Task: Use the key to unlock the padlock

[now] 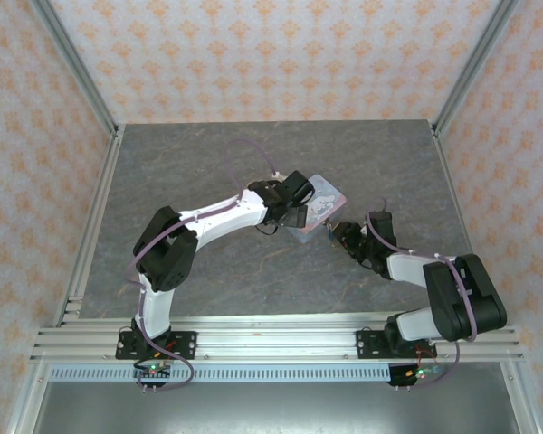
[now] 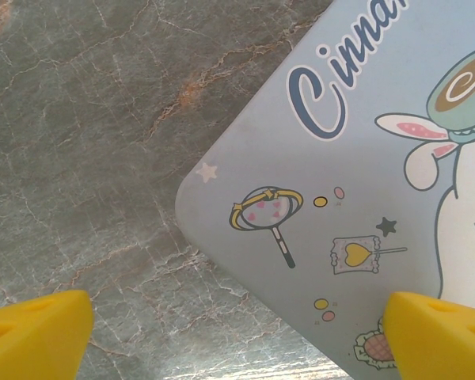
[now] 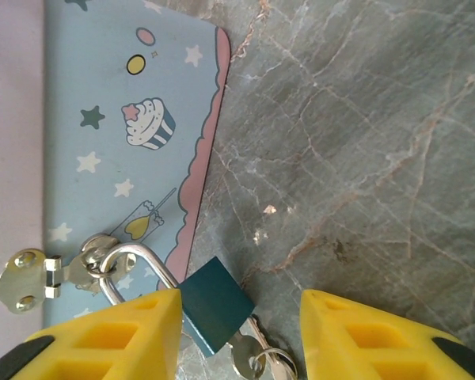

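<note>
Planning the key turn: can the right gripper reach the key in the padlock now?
Likely yes: the key juts from the padlock between the right gripper's parted fingers, nothing covering it.

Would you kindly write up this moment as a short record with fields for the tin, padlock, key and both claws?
table: grey, marbled
tin: pastel blue, cartoon print, lying flat on the table
padlock: teal, shackle passed through the tin's metal hasp
key: silvery, with a ring, at the padlock's lower end, apparently inserted
left claw: open, over a corner of the tin
right claw: open, one finger on each side of the padlock
</note>
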